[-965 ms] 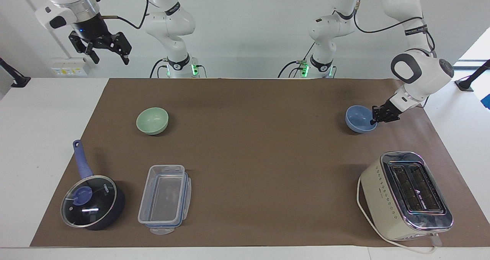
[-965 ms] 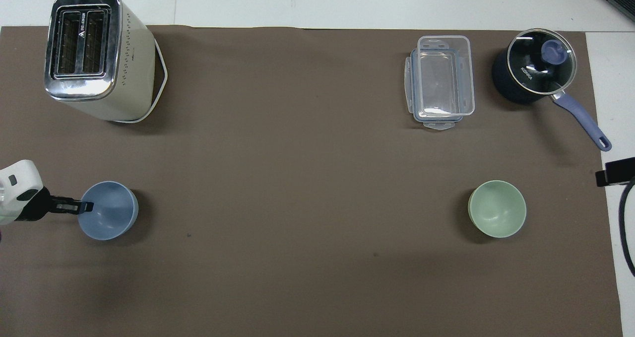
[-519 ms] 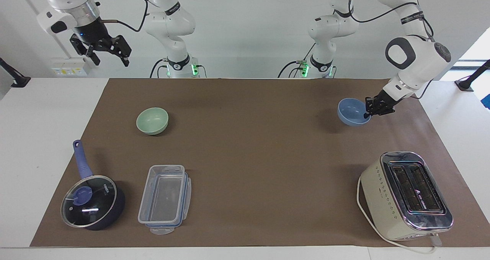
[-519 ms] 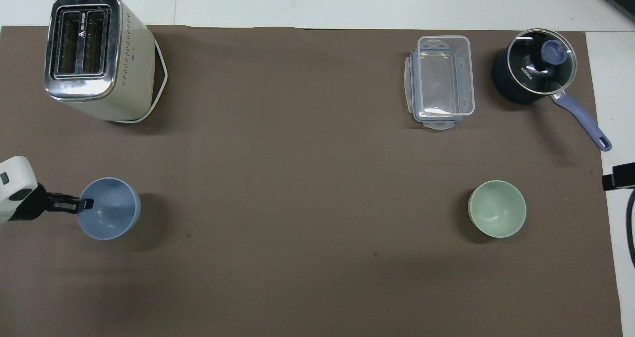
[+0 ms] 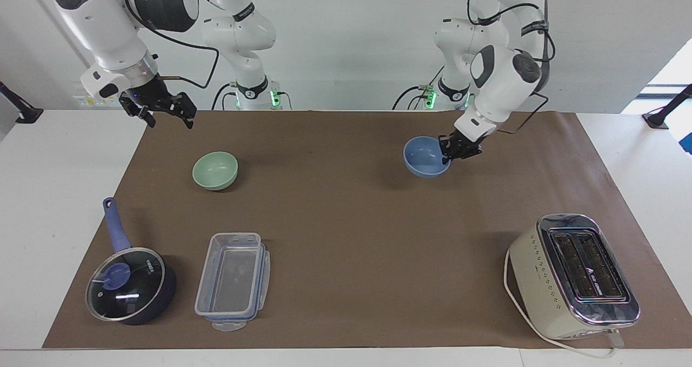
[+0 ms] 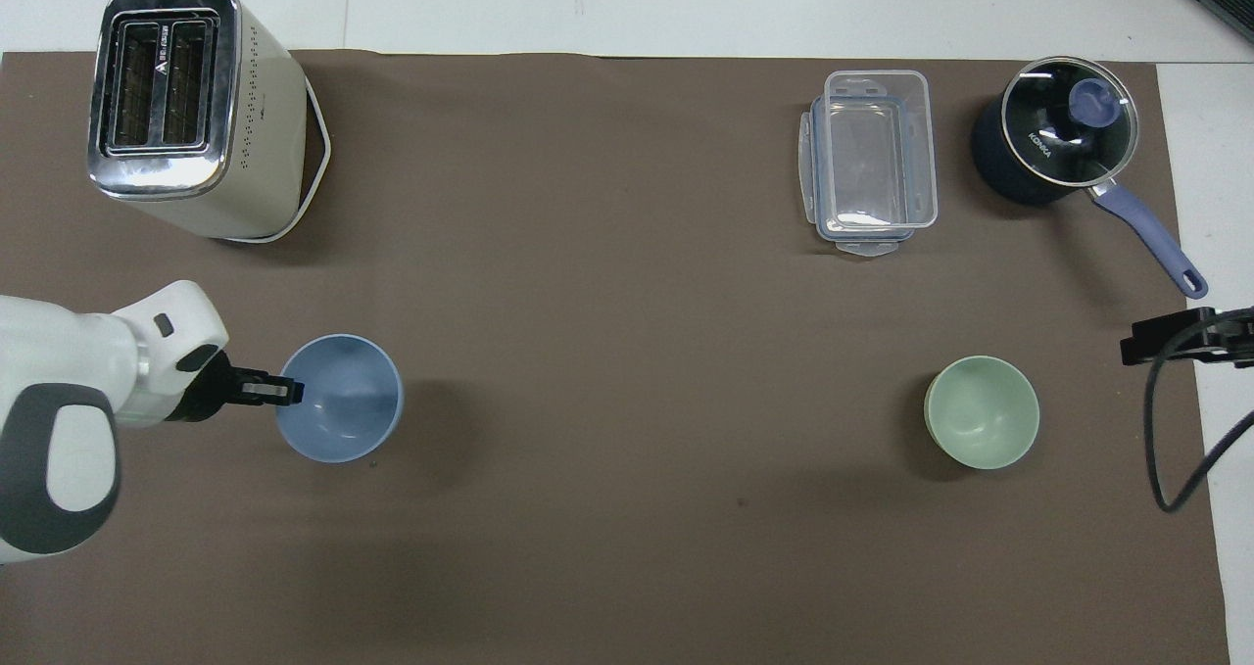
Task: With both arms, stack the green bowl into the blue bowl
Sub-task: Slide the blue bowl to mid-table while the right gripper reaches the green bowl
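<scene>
The left tool (image 5: 448, 156) is pinched tight on the rim of the round matte periwinkle-blue bowl (image 5: 424, 157), carried above the brown-covered counter (image 5: 346, 221). The pale mint-green bowl (image 5: 215, 169) sits toward the right arm's end, near the right tool (image 5: 168, 117), which hangs over the counter's edge with fingers spread, holding nothing.

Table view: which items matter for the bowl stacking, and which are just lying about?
In the job:
- blue bowl, held at its rim by the shut left tool, lifted off the mat
- green bowl, on the mat, untouched
- right tool, open, in the air near the green bowl

Lying about:
- toaster
- clear container
- lidded saucepan
</scene>
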`<control>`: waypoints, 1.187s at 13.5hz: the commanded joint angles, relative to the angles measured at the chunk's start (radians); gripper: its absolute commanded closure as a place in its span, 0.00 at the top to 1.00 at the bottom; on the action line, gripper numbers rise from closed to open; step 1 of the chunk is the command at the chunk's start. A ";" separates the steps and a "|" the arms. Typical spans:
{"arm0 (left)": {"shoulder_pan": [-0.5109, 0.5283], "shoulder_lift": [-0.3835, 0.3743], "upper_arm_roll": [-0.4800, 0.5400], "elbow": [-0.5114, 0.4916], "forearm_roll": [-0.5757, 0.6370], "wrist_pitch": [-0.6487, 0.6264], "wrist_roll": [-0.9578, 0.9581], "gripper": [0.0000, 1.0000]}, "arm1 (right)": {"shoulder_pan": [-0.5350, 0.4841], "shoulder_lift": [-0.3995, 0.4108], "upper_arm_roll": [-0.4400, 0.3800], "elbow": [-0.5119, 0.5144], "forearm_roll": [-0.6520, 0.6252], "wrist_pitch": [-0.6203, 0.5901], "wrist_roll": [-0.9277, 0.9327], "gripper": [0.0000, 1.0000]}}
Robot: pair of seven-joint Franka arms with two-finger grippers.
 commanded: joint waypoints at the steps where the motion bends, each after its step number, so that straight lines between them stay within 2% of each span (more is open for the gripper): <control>1: -0.124 0.025 0.021 -0.021 0.005 0.072 -0.094 0.00 | -0.020 -0.035 0.004 -0.112 -0.005 0.098 -0.030 1.00; 3: -0.211 0.071 0.021 -0.018 0.005 0.158 -0.201 0.00 | -0.025 -0.024 0.003 -0.160 -0.004 0.150 -0.039 1.00; 7: -0.284 0.174 0.021 -0.011 0.005 0.328 -0.253 0.00 | -0.089 0.005 0.004 -0.304 0.002 0.344 -0.161 1.00; 9: -0.287 0.194 0.021 -0.012 0.005 0.342 -0.255 0.00 | -0.094 0.019 0.003 -0.370 0.007 0.432 -0.186 1.00; 11: -0.287 0.208 0.021 -0.003 0.005 0.344 -0.255 0.00 | -0.094 0.025 0.003 -0.398 0.007 0.466 -0.188 1.00; 12: -0.287 0.208 0.021 -0.003 0.005 0.339 -0.255 0.04 | -0.094 0.045 0.004 -0.413 0.009 0.495 -0.197 1.00; 13: -0.287 0.208 0.019 -0.002 0.004 0.338 -0.260 0.36 | -0.095 0.054 0.004 -0.445 0.009 0.551 -0.203 1.00; 14: -0.287 0.209 0.019 -0.002 0.005 0.335 -0.261 0.59 | -0.097 0.060 0.004 -0.471 0.009 0.598 -0.206 1.00; 16: -0.286 0.212 0.021 0.012 0.005 0.329 -0.255 0.95 | -0.097 0.083 0.004 -0.499 0.010 0.650 -0.206 1.00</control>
